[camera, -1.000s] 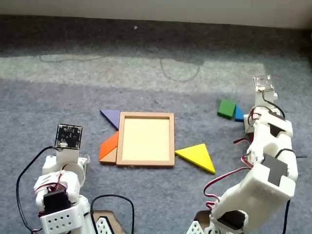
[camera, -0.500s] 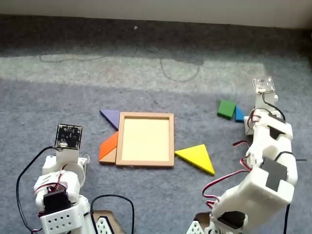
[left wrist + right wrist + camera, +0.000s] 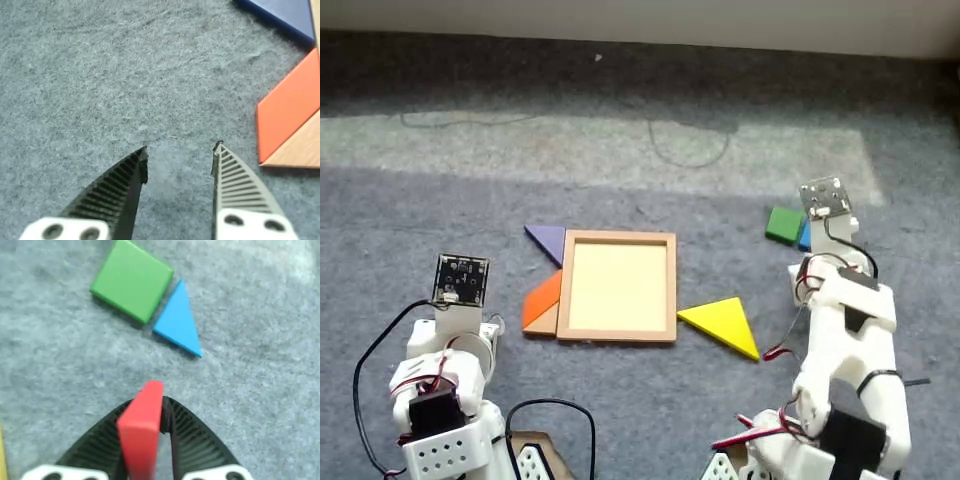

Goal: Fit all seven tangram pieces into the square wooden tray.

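Note:
The square wooden tray (image 3: 669,288) lies mid-table with nothing in it. A purple triangle (image 3: 548,240), an orange piece (image 3: 544,297) and a pale wooden piece (image 3: 549,321) touch its left side. A yellow triangle (image 3: 723,322) lies right of it. A green square (image 3: 784,223) and a blue triangle (image 3: 805,236) sit beside the right arm (image 3: 840,310). My right gripper (image 3: 150,402) is shut on a red piece (image 3: 141,432), held on edge above the carpet, short of the green square (image 3: 132,281) and blue triangle (image 3: 179,327). My left gripper (image 3: 180,150) hangs open over bare carpet near the orange piece (image 3: 287,107).
Grey carpet covers the table; a thin cable (image 3: 685,158) lies on it behind the tray. The left arm (image 3: 450,350) stays at the front left corner. Open carpet stretches between the tray and the front edge.
The right arm has swung left, toward the tray; its wrist now covers part of the blue triangle. The left arm and the loose pieces have not moved.

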Controlling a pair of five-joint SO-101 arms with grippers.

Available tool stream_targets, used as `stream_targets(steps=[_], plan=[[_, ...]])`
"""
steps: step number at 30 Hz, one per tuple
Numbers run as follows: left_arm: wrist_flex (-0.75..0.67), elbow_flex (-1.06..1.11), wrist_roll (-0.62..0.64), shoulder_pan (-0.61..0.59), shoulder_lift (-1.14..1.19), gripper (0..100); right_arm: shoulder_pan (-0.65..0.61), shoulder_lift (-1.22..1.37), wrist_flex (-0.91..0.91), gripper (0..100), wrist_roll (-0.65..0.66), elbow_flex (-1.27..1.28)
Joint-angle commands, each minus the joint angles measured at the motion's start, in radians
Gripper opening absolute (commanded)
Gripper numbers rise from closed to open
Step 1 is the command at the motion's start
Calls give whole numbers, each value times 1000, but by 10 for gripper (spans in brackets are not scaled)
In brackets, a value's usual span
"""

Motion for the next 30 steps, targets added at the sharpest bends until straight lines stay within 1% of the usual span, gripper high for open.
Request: stream_targets(steps=[1, 4, 10, 15, 17, 20, 23, 26, 30], plan=[[-21, -5, -11, 10, -8, 223, -73, -156, 140, 6, -11, -2], [-21, -5, -11, 10, -8, 223, -140, -245, 242, 6, -15, -2], [-21, -5, -11, 4, -8, 223, -314, -369, 400, 6, -147, -62], [-21, -5, -11, 4, -8, 223, -516, -395, 420, 6, -180, -82], [-21, -5, -11, 4, -8, 223, -598, -395, 403, 6, -176, -82], [-21, -5, -12, 4, -8, 223, -694, -394, 326, 6, -170, -79], [-21, -5, -12, 4, -8, 223, -769, -394, 231, 6, -91, -73], [-21, -5, -12, 4, -8, 223, -816, -374, 159, 6, -57, -31], [-21, -5, -12, 4, -8, 223, -855, -277, 61, 6, -55, -21]])
